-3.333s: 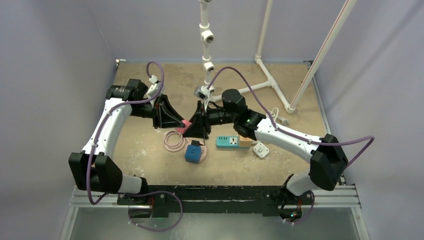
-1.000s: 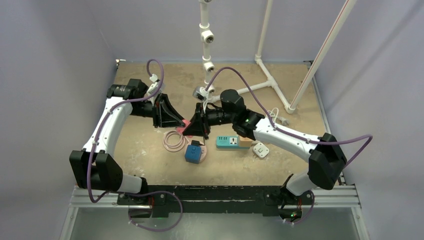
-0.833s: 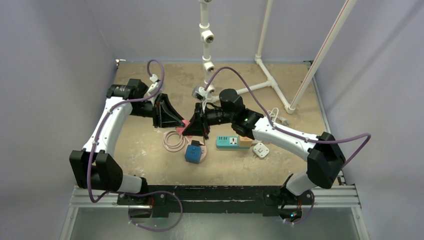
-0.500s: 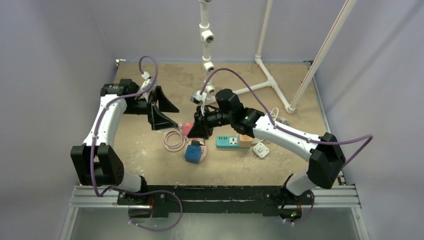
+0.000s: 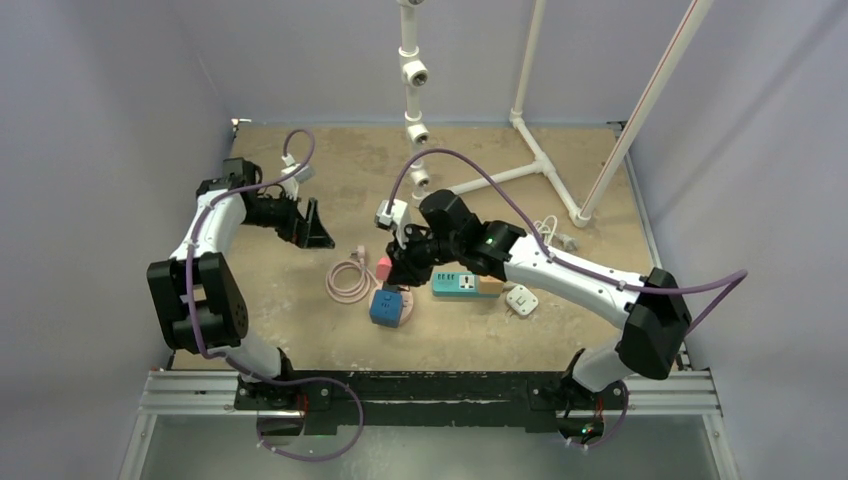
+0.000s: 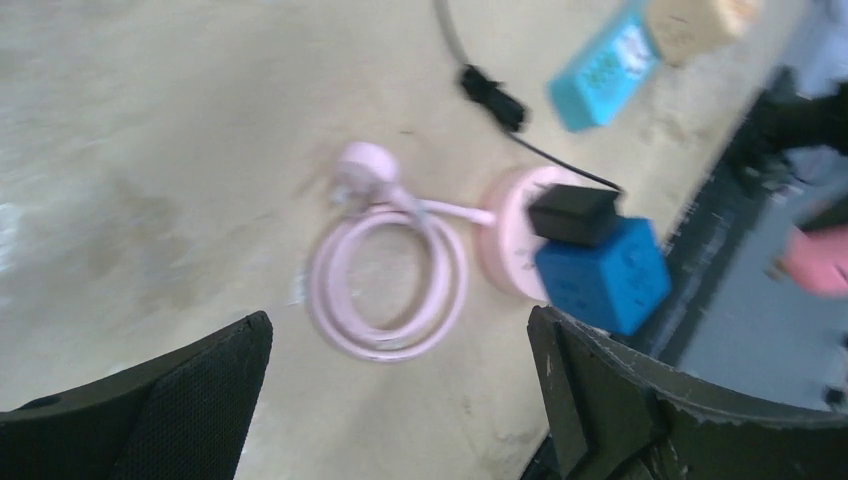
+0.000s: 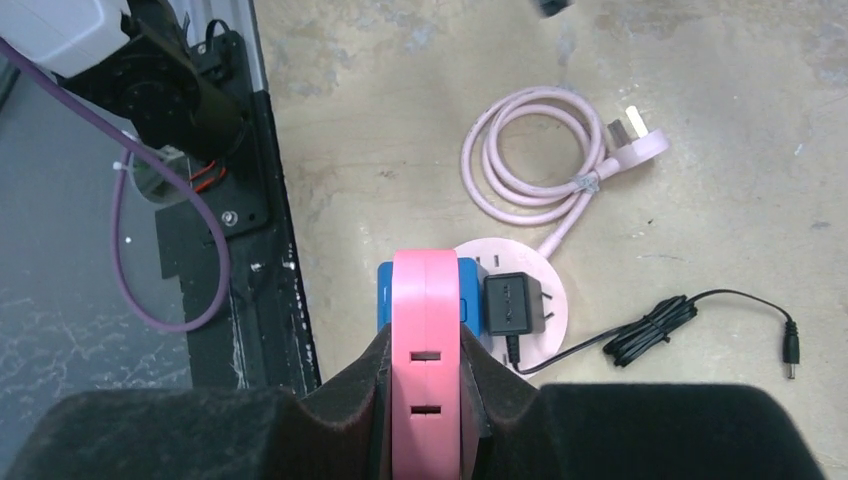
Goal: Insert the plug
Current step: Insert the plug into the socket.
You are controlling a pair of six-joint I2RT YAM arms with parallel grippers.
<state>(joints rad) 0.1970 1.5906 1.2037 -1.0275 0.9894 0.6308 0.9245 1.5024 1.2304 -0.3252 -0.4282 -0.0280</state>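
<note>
My right gripper [image 7: 428, 352] is shut on a pink block [image 7: 428, 300] with two slots in its edge, and holds it just above the blue socket cube [image 7: 468, 292]. In the top view that gripper [image 5: 392, 268] hovers behind the cube [image 5: 388, 308]. A black plug adapter [image 7: 512, 302] lies on a round pink base [image 7: 545, 275] beside the cube. The base's pink cable is coiled and ends in a three-pin plug [image 7: 640, 145]. My left gripper [image 5: 312, 228] stands wide open and empty at the left, looking down on the coil [image 6: 385, 285] and the cube [image 6: 600, 275].
A teal power strip [image 5: 455, 284] with a tan block at its end lies right of the cube, and a white socket [image 5: 521, 300] sits beyond it. The adapter's thin black cord [image 7: 650, 330] trails to the back. A white pipe frame [image 5: 530, 150] stands at the back.
My left gripper opened, let go of the pink block and drew back to the left. The right gripper carried the block forward and down toward the blue cube.
</note>
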